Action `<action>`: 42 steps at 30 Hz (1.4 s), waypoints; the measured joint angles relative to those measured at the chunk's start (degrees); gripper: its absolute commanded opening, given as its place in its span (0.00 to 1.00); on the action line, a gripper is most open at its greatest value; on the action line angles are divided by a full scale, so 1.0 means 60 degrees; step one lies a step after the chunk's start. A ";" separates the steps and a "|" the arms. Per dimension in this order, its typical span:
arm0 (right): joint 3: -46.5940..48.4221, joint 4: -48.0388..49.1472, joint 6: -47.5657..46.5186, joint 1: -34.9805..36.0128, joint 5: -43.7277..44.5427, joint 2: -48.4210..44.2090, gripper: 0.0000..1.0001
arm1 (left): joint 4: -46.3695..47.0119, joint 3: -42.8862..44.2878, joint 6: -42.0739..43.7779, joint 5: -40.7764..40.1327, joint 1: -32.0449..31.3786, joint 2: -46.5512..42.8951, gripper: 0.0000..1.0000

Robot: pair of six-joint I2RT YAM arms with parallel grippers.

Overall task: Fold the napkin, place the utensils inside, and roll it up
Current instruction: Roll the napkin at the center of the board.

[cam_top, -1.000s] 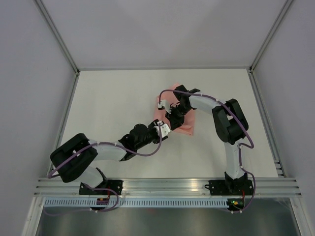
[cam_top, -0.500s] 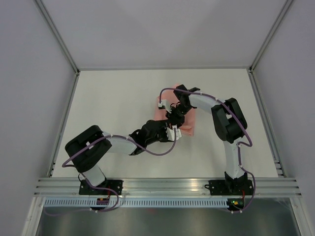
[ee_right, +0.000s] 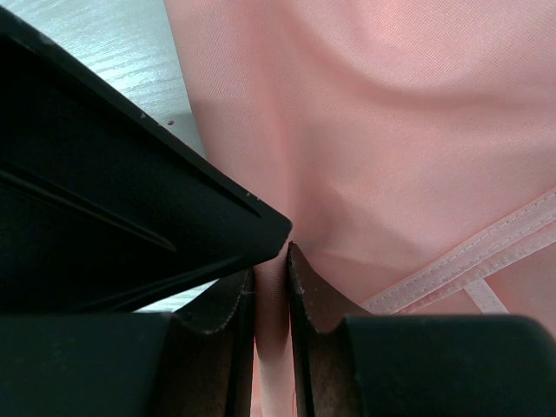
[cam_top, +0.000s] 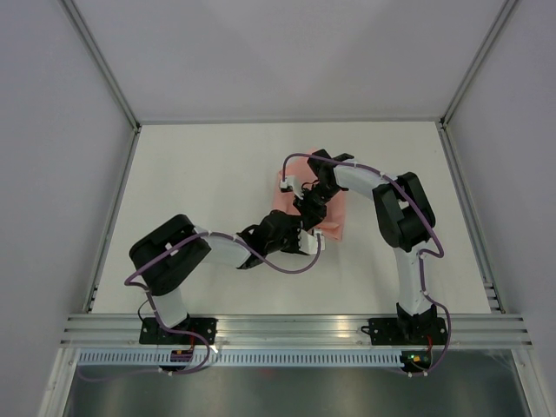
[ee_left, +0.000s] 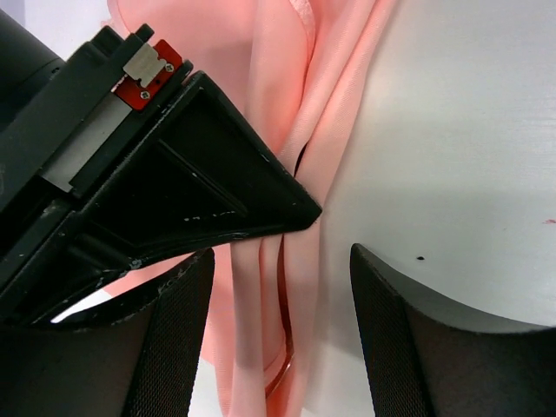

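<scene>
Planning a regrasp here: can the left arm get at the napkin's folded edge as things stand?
Probably yes: the left pincer stands open, straddling the layered edge of the napkin, with the folded layers between its jaws, not yet gripped. The right pincer, shut on a fold close beside it, crowds the spot but does not seem to block it.

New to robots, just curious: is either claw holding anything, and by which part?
The right claw pinches a raised fold of the napkin. The left claw stands open astride it, gripping nothing.
</scene>
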 measured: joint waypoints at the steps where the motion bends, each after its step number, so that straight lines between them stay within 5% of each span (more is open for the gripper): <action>1: 0.0000 -0.0011 -0.0004 0.0000 0.0000 0.0000 0.11 | -0.0062 0.0062 0.0080 0.0000 0.0007 0.0022 0.69; 11: 0.0007 -0.0237 -0.0095 -0.0066 -0.0142 0.0044 0.11 | -0.0506 0.0229 0.0707 -0.0004 0.0102 0.0025 0.69; 19: 0.0066 -0.0437 -0.0098 -0.0087 -0.0215 0.0109 0.10 | -0.1053 0.0444 0.1140 -0.0004 0.0138 0.0069 0.59; 28: 0.0124 -0.0506 -0.0106 -0.0117 -0.0251 0.0153 0.10 | -0.1581 0.0882 0.1468 -0.0015 0.0149 0.0390 0.39; 38: 0.0160 -0.0557 -0.0087 -0.0171 -0.0331 0.0193 0.10 | -0.2368 0.1315 0.1497 0.0033 0.0113 0.0579 0.02; 42: 0.0160 -0.0590 -0.0069 -0.0204 -0.0379 0.0204 0.11 | -0.2980 0.1694 0.1453 0.0102 0.0117 0.0616 0.02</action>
